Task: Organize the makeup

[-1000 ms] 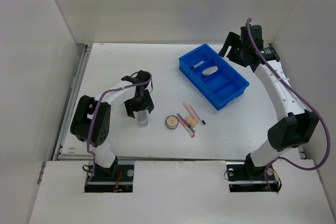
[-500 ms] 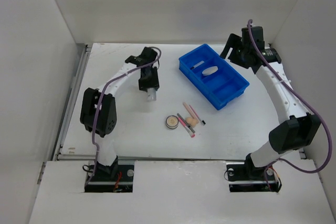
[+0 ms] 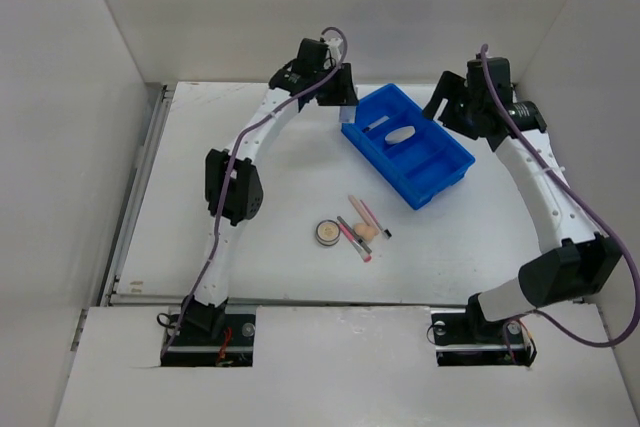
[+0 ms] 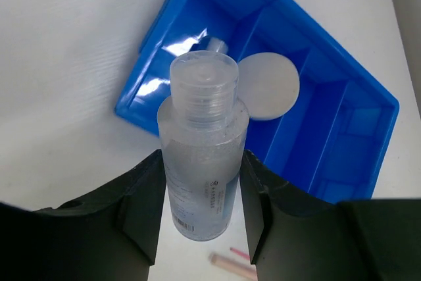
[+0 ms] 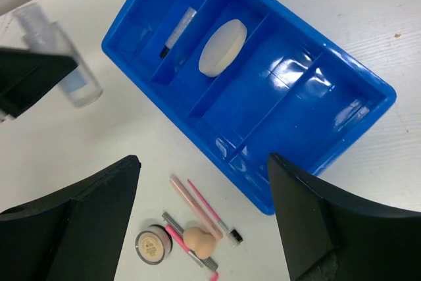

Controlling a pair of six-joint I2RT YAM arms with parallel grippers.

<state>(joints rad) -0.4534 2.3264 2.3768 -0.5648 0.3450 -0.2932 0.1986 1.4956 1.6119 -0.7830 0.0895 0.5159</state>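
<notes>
Now left fingers — gripping clear tube — reached tray.

White table bears blue tray, compact, pencils, sponge.

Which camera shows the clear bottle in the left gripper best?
Left wrist: the clear bottle fills the frame, cap and label visible. Right wrist shows it small, top left, partly hidden. Top external: mostly hidden beneath the left gripper.
</notes>
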